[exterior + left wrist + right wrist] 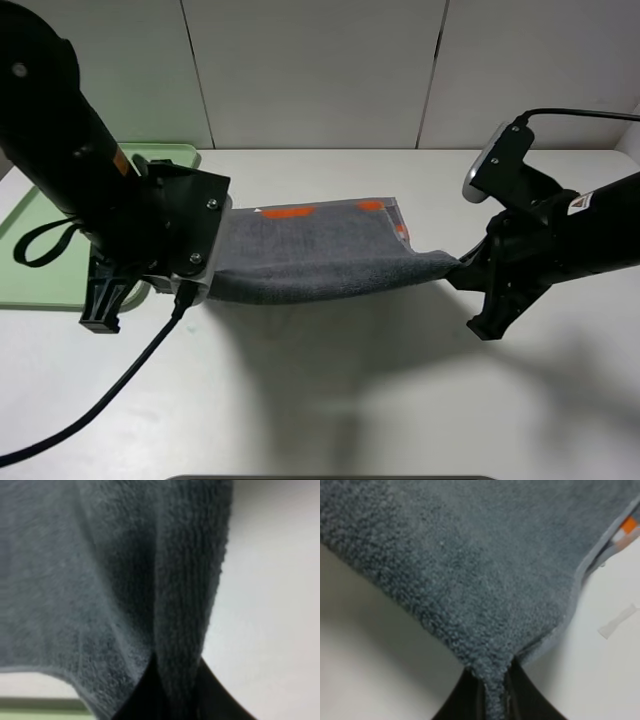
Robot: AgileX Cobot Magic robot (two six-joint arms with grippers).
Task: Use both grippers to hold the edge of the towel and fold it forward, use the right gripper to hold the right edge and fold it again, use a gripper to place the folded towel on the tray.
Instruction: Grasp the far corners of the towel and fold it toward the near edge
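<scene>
On the white table [330,400], between the two arms, lies the towel [320,255], dark grey with orange stripes [290,212] along its far edge. That far edge rests flat on the table. The near edge is raised and hangs slack between the grippers, sagging a little in the middle and casting a shadow on the table toward the camera.

The left gripper [172,680] is clamped on the towel's near left corner. Its wrist view shows cloth bunched into a fold between the two dark jaw tips. From above, the bulky left arm hides this grip.

The right gripper [455,268] pinches the near right corner, which is drawn out to a point. In the right wrist view the jaws are closed with a wedge of terry cloth squeezed between them, and a bit of orange stripe shows at the towel's far side.

The tray [25,285] sits at the left edge of the table, partly under the left arm. The towel is to its right, not on it. A black cable [110,390] trails from the left arm across the table.
</scene>
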